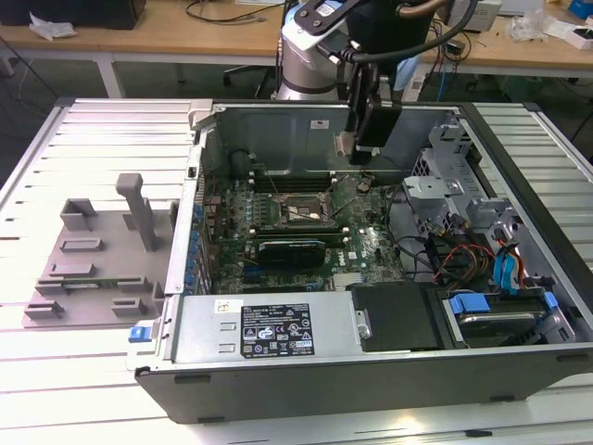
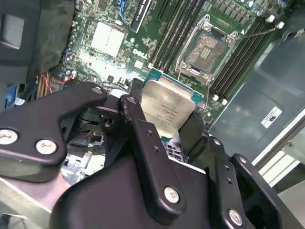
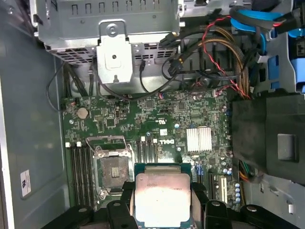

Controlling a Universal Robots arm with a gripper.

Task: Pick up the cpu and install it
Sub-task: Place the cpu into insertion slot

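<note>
The robot's silver-jointed arm [image 1: 310,46] rose at the far edge of the table [image 1: 93,130], its wrist turned so that the black pincer [image 1: 359,153] hung downward. In the second wrist view, the black fingers [image 2: 143,138] were closed on opposite edges of the cpu [image 2: 167,107], held flat between the tips, its metal top facing the wrist.

Bright, even room light; pale glare on the shiny silver-grey square cpu [image 3: 163,198]; open black computer case [image 1: 371,394] shadowed inside.
</note>
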